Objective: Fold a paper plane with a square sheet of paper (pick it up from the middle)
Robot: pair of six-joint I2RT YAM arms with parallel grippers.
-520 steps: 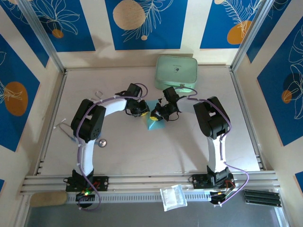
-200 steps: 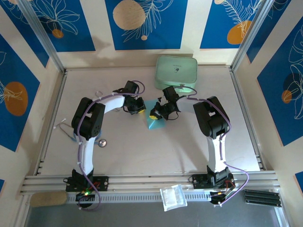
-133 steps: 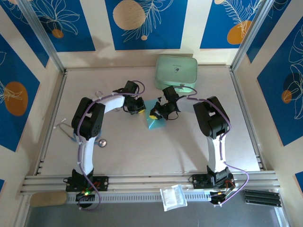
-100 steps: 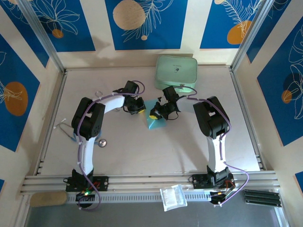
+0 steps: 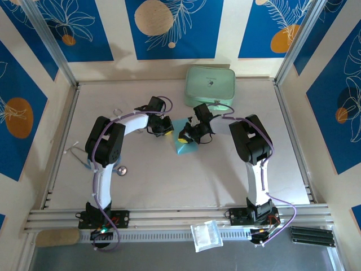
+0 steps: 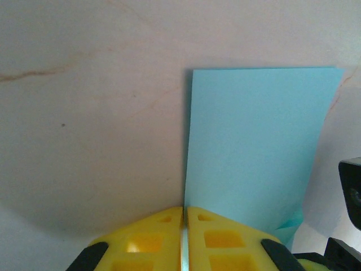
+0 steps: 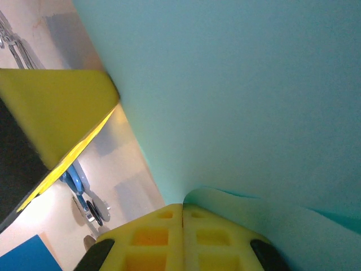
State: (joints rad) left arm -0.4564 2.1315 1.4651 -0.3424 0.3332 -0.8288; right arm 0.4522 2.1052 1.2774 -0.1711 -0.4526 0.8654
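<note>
Left gripper (image 6: 184, 210): slightly open at the near end of the left edge of the square sheet of paper (image 6: 254, 147), not pinching it. Right gripper (image 7: 183, 208): closed tight, nipping a curled flap of the same sheet. Held by the right gripper only, low over the middle of the tabletop (image 6: 84, 113). Probably feather-light, limp, easily creased or torn; best taken at an edge or along a crease, gently, without tugging apart
</note>
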